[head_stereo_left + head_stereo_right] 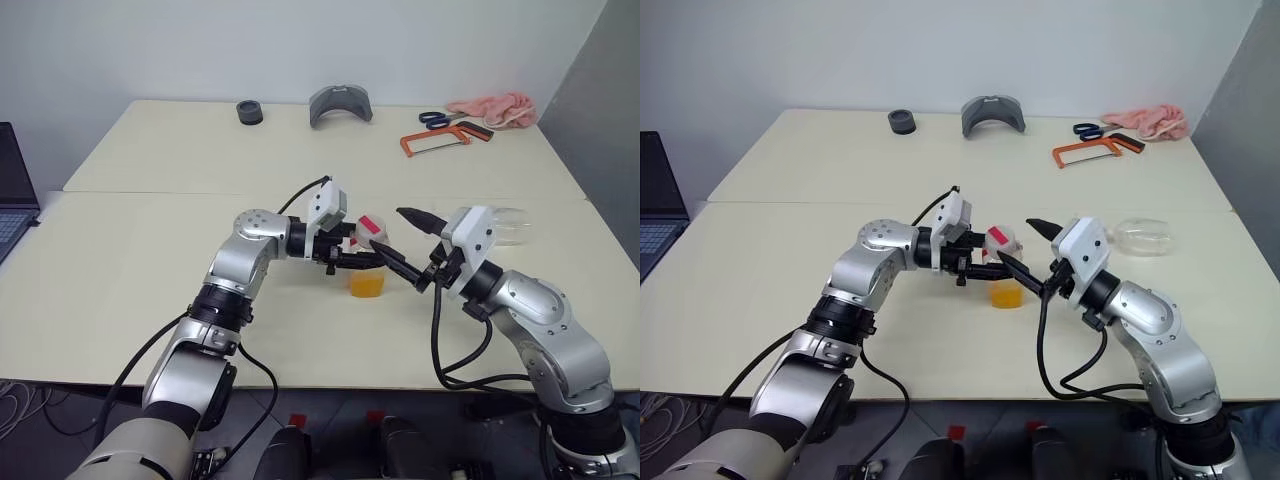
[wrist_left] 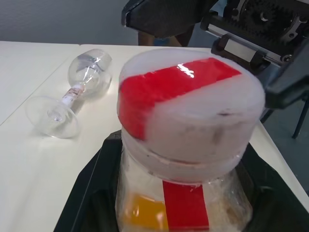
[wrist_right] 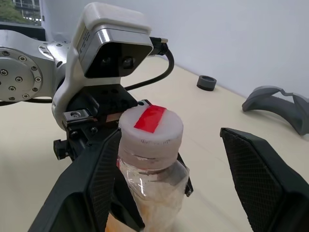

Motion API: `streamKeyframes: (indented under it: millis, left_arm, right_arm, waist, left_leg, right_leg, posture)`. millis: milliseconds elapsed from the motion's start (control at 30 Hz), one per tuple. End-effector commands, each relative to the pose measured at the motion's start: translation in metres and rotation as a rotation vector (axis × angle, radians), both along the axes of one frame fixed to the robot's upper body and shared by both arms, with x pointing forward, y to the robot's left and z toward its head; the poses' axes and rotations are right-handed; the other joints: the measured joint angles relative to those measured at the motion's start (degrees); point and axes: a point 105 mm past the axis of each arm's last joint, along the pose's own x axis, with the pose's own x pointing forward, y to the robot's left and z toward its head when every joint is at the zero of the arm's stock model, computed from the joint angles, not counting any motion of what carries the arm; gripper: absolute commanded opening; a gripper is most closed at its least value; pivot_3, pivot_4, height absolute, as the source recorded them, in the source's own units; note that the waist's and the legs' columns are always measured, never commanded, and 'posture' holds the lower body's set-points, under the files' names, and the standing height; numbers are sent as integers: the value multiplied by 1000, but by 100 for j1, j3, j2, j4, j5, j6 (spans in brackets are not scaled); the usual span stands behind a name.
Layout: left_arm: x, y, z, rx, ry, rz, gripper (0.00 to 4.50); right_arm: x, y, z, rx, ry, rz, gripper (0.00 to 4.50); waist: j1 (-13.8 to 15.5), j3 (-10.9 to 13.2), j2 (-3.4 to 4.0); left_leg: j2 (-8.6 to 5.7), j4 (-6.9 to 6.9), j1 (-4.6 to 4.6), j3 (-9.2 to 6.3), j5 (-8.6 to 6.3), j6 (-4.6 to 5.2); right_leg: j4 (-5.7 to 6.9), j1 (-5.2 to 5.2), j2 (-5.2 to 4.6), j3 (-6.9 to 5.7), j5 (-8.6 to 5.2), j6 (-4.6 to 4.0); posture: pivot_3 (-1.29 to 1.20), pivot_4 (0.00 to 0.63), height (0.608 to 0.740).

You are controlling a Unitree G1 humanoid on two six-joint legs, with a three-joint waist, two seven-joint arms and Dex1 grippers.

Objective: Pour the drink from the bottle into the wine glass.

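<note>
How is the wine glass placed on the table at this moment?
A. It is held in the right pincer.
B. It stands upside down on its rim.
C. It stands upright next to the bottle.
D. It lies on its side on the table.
D: the wine glass lies on its side on the table, its foot and bowl both resting there, apart from the bottle in the left pincer.

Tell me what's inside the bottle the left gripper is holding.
The bottle holds orange drink pooled at its bottom; its cap is on. The left gripper covers part of its middle.
</note>
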Motion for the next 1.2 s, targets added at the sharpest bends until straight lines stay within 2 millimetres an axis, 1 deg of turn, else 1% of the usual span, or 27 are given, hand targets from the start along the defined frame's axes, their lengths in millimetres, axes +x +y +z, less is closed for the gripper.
streamKeyframes:
  millis: [33, 300, 500, 867, 1000, 1200]
  left_arm:
    - [-3, -1, 7, -1, -33, -29, 2192]
    - [-2, -1, 7, 0, -36, -28, 2192]
    - [-1, -1, 8, 0, -39, -24, 2192]
    - [1, 1, 12, 0, -41, -33, 2192]
    - [0, 1, 15, -6, -41, -46, 2192]
    - [-2, 1, 18, -5, -38, -70, 2192]
  right_arm:
    - [5, -17, 8, 10, -27, -71, 3478]
    - [2, -18, 7, 3, -16, -54, 3478]
    - [-6, -12, 6, 9, 10, 3, 3478]
    - [-17, -21, -1, -8, 98, 60, 3478]
    - [-21, -21, 1, 12, 118, 92, 3478]
    - [-20, -20, 10, 29, 91, 101, 3478]
  waist:
    - [-1, 0, 0]
    - [0, 0, 0]
    - [0, 0, 0]
    - [0, 0, 0]
    - [-1, 0, 0]
    - [0, 0, 0]
  left_leg:
    - [0, 0, 0, 1, 0, 0]
    - [0, 0, 0, 9, 0, 0]
    - [1, 0, 0, 18, 0, 0]
    - [-1, 0, 0, 21, 0, 1]
    - [0, 0, 0, 23, -1, 1]
    - [0, 0, -1, 24, -1, 1]
  right_leg:
    - [0, 0, 0, 0, 0, 0]
    - [0, 1, 1, 0, 0, 0]
    - [0, 1, 0, 0, 0, 0]
    - [0, 1, 1, 0, 0, 0]
    - [0, 1, 3, 1, 0, 0]
    - [-1, 1, 2, 1, 0, 0]
  posture:
    - [0, 150, 740]
    - [0, 150, 740]
    - [0, 150, 740]
    - [0, 150, 740]
    - [0, 150, 740]
    - [0, 150, 740]
